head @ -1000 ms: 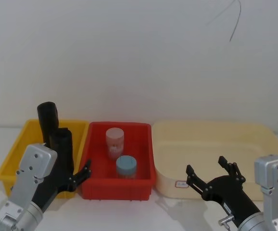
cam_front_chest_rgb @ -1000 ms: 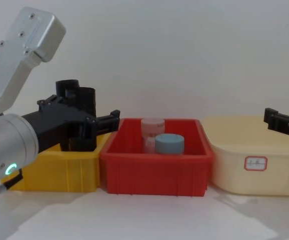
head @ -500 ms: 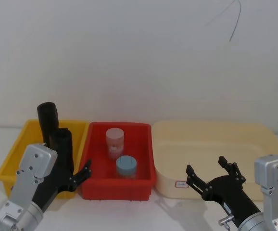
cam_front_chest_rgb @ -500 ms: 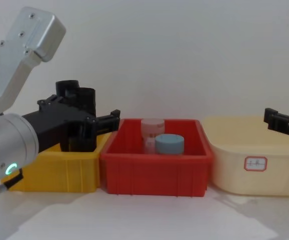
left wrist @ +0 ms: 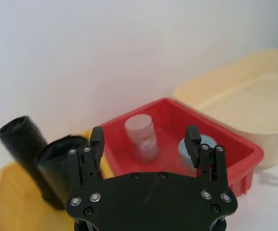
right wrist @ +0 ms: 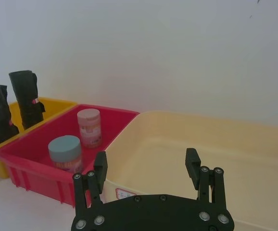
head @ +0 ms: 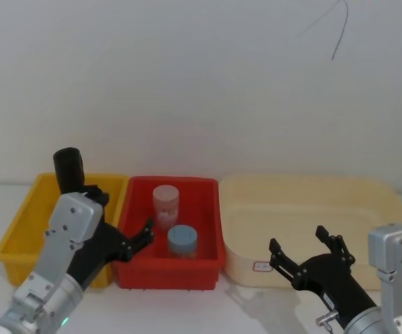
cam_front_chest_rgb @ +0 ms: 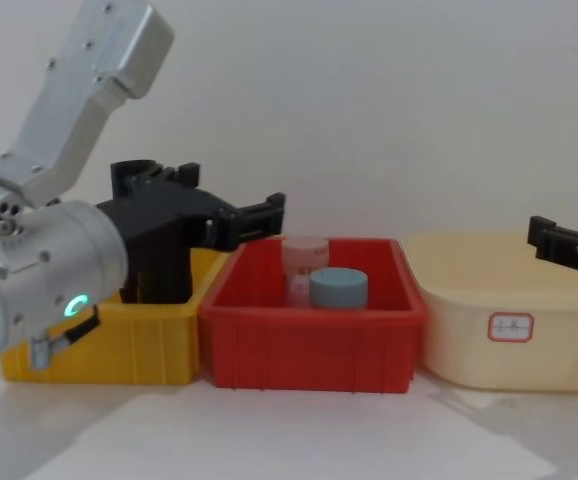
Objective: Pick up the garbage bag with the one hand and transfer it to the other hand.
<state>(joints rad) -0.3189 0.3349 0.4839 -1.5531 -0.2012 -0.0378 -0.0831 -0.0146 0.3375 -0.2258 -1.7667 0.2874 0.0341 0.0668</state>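
Two black rolls stand upright in the yellow bin. The taller garbage bag shows at the bin's back, also in the left wrist view and the right wrist view. A shorter roll stands beside it. My left gripper, on the arm with the green ring, is open and holds nothing. It hovers over the edge between the yellow and red bins, with the rolls on its left. My right gripper is open in front of the cream bin.
A red bin in the middle holds a pale pink jar and a blue-lidded jar. A large cream bin with nothing in it stands at the right. All three bins line the white wall.
My left gripper has swung away from the rolls to the right and risen, now pointing over the red bin with nothing in it. The right arm has not moved.
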